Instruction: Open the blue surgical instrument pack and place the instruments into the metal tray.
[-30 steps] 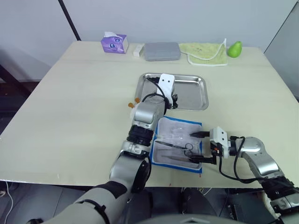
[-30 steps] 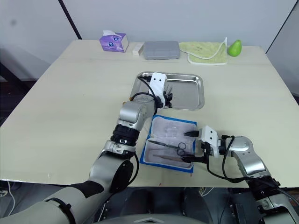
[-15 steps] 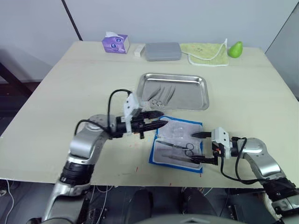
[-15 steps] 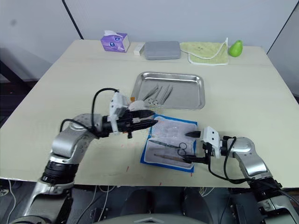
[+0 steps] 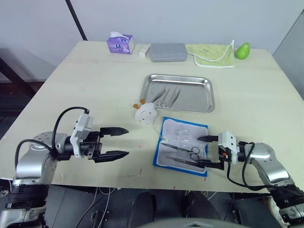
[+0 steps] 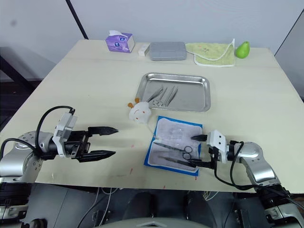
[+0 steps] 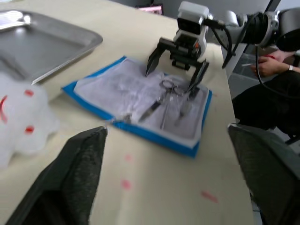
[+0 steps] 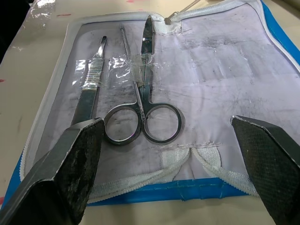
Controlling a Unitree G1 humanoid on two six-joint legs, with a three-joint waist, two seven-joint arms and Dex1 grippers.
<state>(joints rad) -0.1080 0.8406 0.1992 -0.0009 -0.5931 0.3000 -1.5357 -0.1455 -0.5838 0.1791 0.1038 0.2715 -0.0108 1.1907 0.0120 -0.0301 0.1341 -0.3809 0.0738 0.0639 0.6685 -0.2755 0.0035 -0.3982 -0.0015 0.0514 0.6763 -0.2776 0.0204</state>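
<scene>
The blue surgical instrument pack [image 5: 183, 147] lies open near the table's front edge, pale lining up. Scissors [image 8: 143, 110] and a slim straight tool [image 8: 89, 93] rest taped in its lining. My right gripper [image 5: 197, 150] is open at the pack's right edge, one finger on each side of the scissors' handles, holding nothing. Behind the pack sits the metal tray [image 5: 197, 97] with a few instruments [image 5: 166, 96] in its left half. My left gripper [image 5: 127, 141] hovers open and empty over bare table, well left of the pack.
A small white plush toy [image 5: 145, 113] sits between the tray and the pack's left corner. Along the far edge stand a purple tissue box [image 5: 119, 44], a grey case [image 5: 168, 52], a green cloth [image 5: 211, 53] and a green pear [image 5: 242, 50].
My left arm has drawn back from above the tray to the table's left side and its gripper has opened wide. The white toy has come into sight. My right gripper has barely moved.
</scene>
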